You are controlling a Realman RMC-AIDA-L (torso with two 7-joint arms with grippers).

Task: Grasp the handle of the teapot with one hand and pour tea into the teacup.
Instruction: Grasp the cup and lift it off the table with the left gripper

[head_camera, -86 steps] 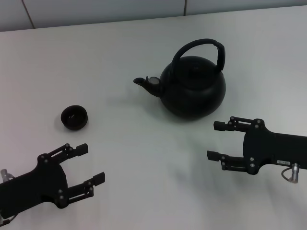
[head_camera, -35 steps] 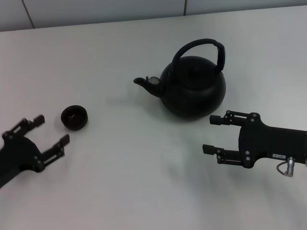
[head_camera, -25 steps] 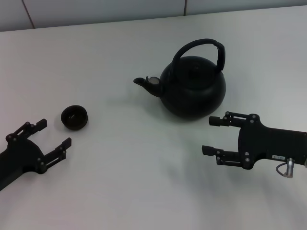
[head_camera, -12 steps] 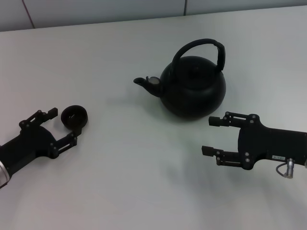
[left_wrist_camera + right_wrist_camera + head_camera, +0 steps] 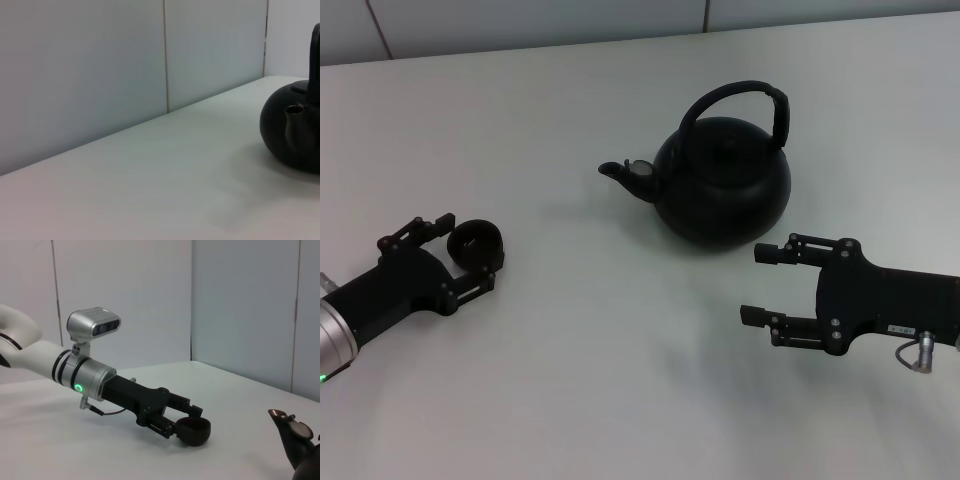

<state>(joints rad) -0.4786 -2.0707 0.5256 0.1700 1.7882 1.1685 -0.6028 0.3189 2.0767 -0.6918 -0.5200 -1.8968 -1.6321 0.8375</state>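
Two grippers are showing on my feed: the left gripper (image 5: 468, 256) is straddling the teacup (image 5: 475, 245), fingers spread either side, while the right gripper (image 5: 767, 283) is hovering open just beside the teapot (image 5: 722, 181). That round matte-black pot is sitting upright mid-table, spout pointing toward my left, its handle (image 5: 740, 104) arching above along the spout's line.

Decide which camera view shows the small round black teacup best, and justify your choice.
The head view: the small round black teacup shows whole from above, between the left gripper jaws. The right wrist view shows it side-on, partly hidden by those jaws. The left wrist view misses it.
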